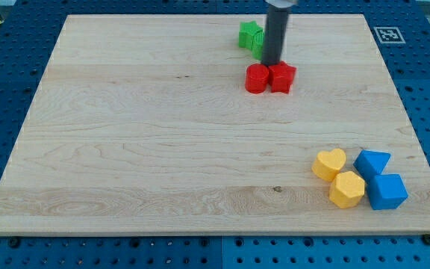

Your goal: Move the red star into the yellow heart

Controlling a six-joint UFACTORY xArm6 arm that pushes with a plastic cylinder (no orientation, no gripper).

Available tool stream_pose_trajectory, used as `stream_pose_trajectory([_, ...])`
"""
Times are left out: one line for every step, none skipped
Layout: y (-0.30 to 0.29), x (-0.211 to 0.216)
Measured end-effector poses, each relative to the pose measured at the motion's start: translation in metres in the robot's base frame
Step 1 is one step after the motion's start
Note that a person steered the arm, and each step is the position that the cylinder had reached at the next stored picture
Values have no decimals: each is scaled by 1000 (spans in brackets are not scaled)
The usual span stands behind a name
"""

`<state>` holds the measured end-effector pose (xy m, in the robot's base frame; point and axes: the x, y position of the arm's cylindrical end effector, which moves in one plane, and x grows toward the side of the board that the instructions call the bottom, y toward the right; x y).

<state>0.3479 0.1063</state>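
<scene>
The red star lies near the view's top centre, touching a round red block on its left. My tip stands just above the seam between these two red blocks, at or very near their top edges. The yellow heart lies far off at the view's lower right, with a yellow hexagon touching it below.
A green star and a second green block, partly hidden by the rod, sit just above my tip. Two blue blocks sit right of the yellow ones, near the wooden board's right edge.
</scene>
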Motion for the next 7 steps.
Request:
stream_pose_trajectory([22,17])
stream_pose_trajectory([21,30])
stream_pose_trajectory([10,37])
stream_pose_trajectory([10,71])
stream_pose_trajectory([18,99])
stream_pose_trajectory([37,125])
stream_pose_trajectory([53,147])
